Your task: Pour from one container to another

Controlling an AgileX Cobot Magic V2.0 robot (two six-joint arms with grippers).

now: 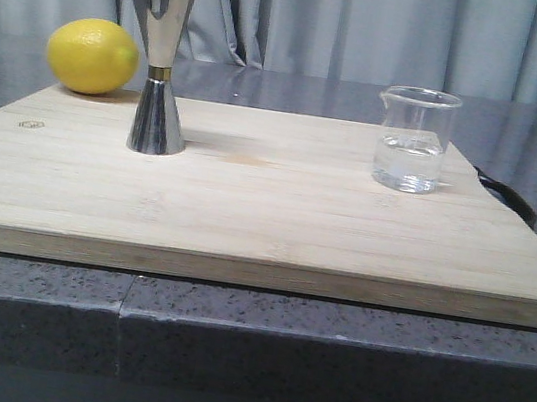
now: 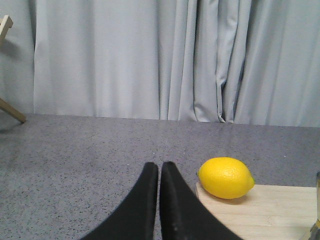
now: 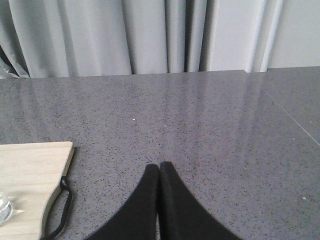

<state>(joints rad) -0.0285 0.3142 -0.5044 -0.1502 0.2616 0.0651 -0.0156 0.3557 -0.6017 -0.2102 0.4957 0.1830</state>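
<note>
A small clear glass beaker (image 1: pixel 415 140) with a pouring lip stands upright on the right side of the wooden board (image 1: pixel 247 208), holding some clear liquid. Its edge shows at the border of the right wrist view as the beaker (image 3: pixel 4 209). A tall steel jigger (image 1: pixel 163 62) stands upright on the board's left side. Neither gripper shows in the front view. My left gripper (image 2: pixel 159 166) is shut and empty over the grey counter, left of the board. Off the board's right side, my right gripper (image 3: pixel 159 167) is shut and empty above the counter.
A yellow lemon (image 1: pixel 92 55) rests at the board's far left corner, also the lemon (image 2: pixel 225 177) beside my left fingers. A black loop strap (image 3: pixel 60 210) hangs off the board's right edge. Grey curtains close off the back, and a wooden frame piece (image 2: pixel 7 70) stands at far left.
</note>
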